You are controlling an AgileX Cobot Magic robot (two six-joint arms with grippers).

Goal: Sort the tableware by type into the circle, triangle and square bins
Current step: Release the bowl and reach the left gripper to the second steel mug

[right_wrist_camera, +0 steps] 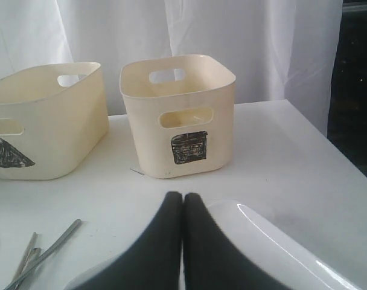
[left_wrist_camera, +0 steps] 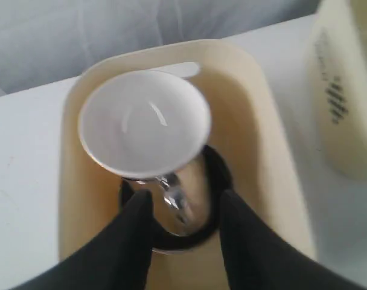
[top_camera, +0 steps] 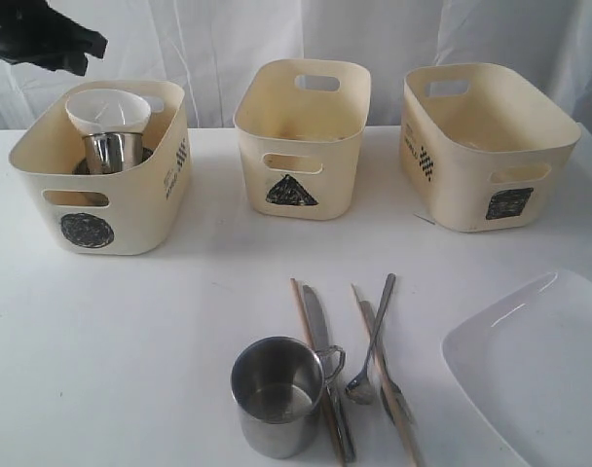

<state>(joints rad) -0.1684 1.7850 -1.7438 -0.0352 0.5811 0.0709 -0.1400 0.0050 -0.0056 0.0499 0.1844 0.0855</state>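
While my left gripper (left_wrist_camera: 185,202) is hovering with its jaws parted and holding nothing, the white bowl (left_wrist_camera: 144,124) is sitting on a steel mug (left_wrist_camera: 176,196) below it inside the circle bin (left_wrist_camera: 259,151); my right gripper (right_wrist_camera: 183,199) is hanging closed and empty over the white plate (right_wrist_camera: 274,248).

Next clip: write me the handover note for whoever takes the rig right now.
Left gripper open above the circle bin; right gripper shut, empty, by the white square plate.
Done: white bowl sits on a steel mug in the circle bin.
Left on the table: second steel mug, knife, spoon, fork, chopsticks, plate. Triangle bin and square bin show nothing inside.
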